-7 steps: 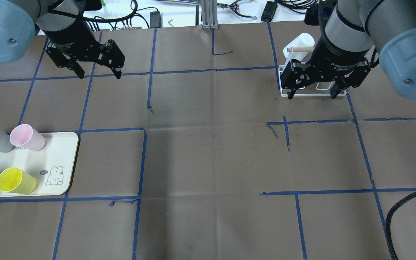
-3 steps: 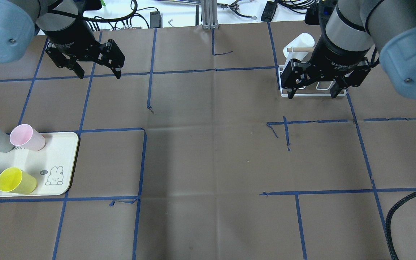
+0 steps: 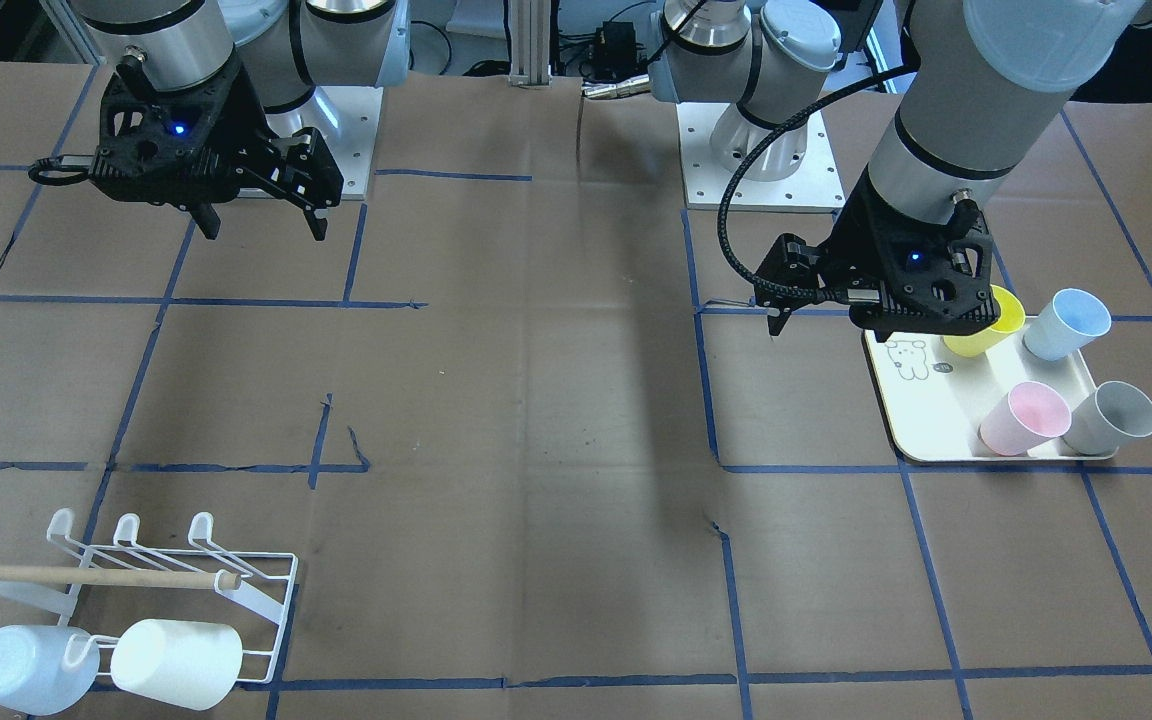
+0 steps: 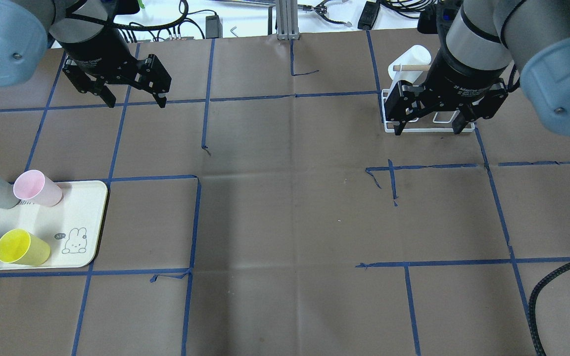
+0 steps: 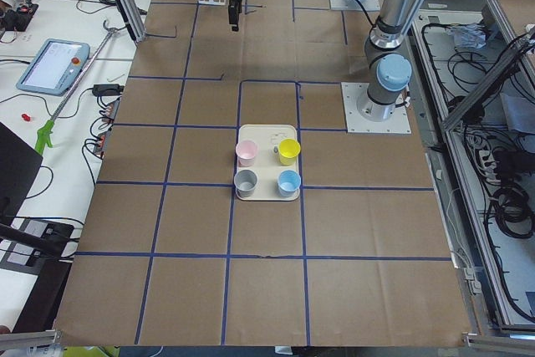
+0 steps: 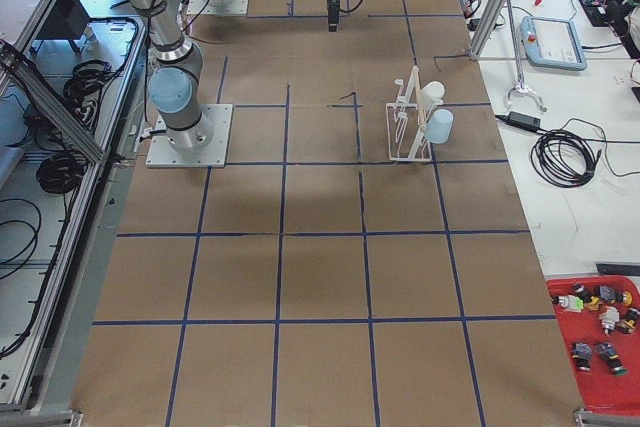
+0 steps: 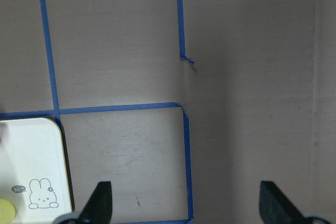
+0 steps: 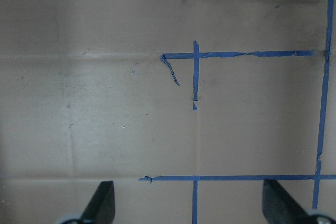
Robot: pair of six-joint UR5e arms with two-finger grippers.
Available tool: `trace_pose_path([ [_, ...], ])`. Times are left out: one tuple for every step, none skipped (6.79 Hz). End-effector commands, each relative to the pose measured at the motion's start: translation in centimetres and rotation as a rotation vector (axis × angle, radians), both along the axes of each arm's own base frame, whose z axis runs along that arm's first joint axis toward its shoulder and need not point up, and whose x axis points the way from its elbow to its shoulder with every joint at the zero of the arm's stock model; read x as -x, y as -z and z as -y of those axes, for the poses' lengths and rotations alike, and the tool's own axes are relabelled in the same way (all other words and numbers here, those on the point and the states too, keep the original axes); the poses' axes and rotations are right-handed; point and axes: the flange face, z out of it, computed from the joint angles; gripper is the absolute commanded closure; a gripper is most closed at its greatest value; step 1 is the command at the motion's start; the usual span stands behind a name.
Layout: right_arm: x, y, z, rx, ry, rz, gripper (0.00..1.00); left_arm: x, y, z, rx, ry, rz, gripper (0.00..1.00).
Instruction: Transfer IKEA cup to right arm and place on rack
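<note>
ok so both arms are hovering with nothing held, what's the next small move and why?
Probably swing the left gripper over the tray and line up on one cup, perhaps the pink cup. Both grippers are open and empty, four cups stand on the tray, and the left wrist view catches only the tray's corner. The right gripper hangs high above the table, away from the rack.
</note>
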Motion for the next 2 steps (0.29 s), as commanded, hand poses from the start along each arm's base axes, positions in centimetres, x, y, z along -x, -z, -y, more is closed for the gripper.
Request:
trace_pose_path([
  [0.04, -0.02, 0.03, 0.002, 0.001, 0.002, 0.00, 0.01, -0.09, 0.00, 0.002, 0.000, 0.000, 0.00],
  [-0.01, 0.00, 0.00, 0.000, -0.001, 0.000, 0.00, 0.01, -0.01, -0.02, 0.001, 0.000, 0.000, 0.00],
])
